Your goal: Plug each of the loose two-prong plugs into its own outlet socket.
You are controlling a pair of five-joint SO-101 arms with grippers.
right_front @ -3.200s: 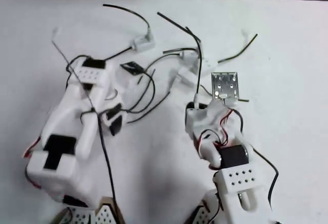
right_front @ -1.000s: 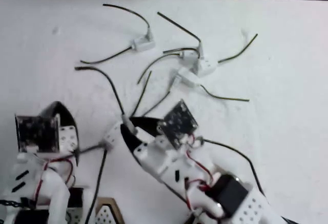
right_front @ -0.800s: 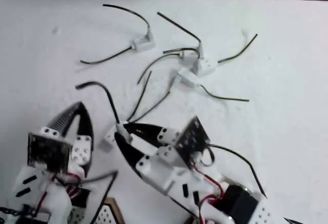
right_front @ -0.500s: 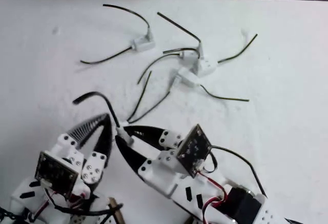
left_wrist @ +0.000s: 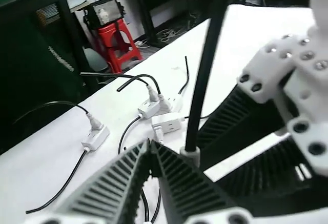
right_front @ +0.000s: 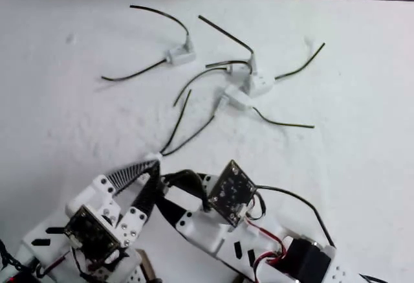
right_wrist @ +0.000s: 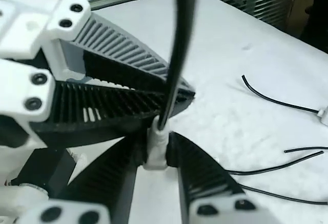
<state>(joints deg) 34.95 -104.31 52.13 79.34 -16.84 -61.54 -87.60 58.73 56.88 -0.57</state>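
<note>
Near edge, 6 o'clock: your right gripper point(right_wrist: 156, 141) clamps a white plug point(right_wrist: 155, 155), black cord point(right_wrist: 177, 55) standing upright | 7 o'clock: your left gripper point(left_wrist: 150, 145), jaws narrow, tips meeting, just beside that plug | 12 o'clock: cluster of white connectors point(right_front: 257, 84) | 11 o'clock: single white connector point(right_front: 180, 55), both on the table point(right_front: 58, 114), well apart from your grippers

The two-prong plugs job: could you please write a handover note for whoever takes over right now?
Right gripper: shut on a white two-prong plug with black cord, at the near side of the white table.
Left gripper: shut, tips beside that plug.
Done: the far white plug-and-socket pair looks joined.
Left: seat the held plug in the white outlet socket with bare slots, lying right by the gripper tips.
</note>
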